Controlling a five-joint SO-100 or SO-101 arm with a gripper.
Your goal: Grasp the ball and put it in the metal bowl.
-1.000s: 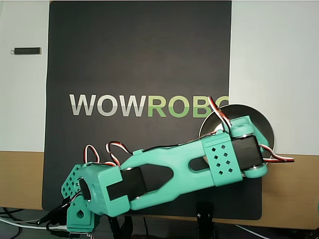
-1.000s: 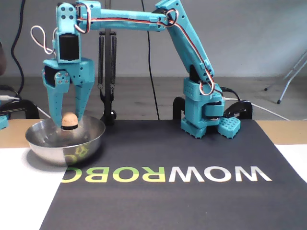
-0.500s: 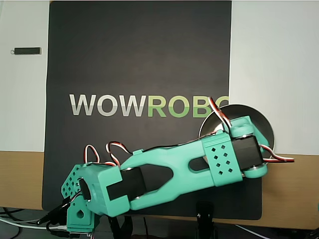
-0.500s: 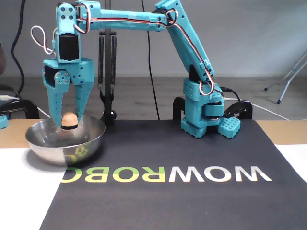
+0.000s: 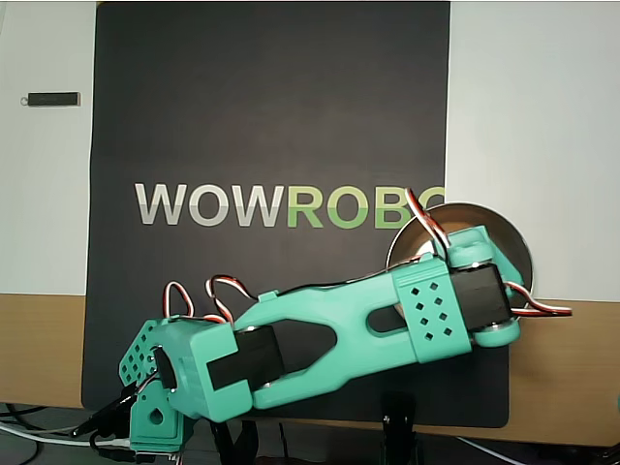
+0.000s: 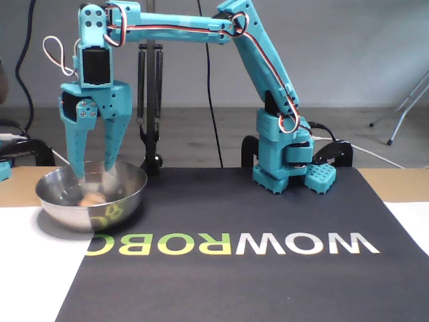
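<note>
Ball (image 6: 91, 198) lies inside the metal bowl (image 6: 127, 191) in the fixed view, low against the inner wall, just below the tips of the tool (image 6: 96, 170) and apart from them. The tool hangs point-down over the bowl, its two teal fingers (image 6: 77, 151) spread with an empty gap between them, gripping nothing. The bowl sits at the left edge of the black mat (image 6: 268, 268) printed with WOWROBO lettering, on the tabletop (image 6: 20, 282).

From the overhead view, the arm (image 5: 329, 334) reaches right across the mat and covers most of the bowl (image 5: 504, 228); only its far rim shows. Neither the ball nor the tool's tips can be seen here.
</note>
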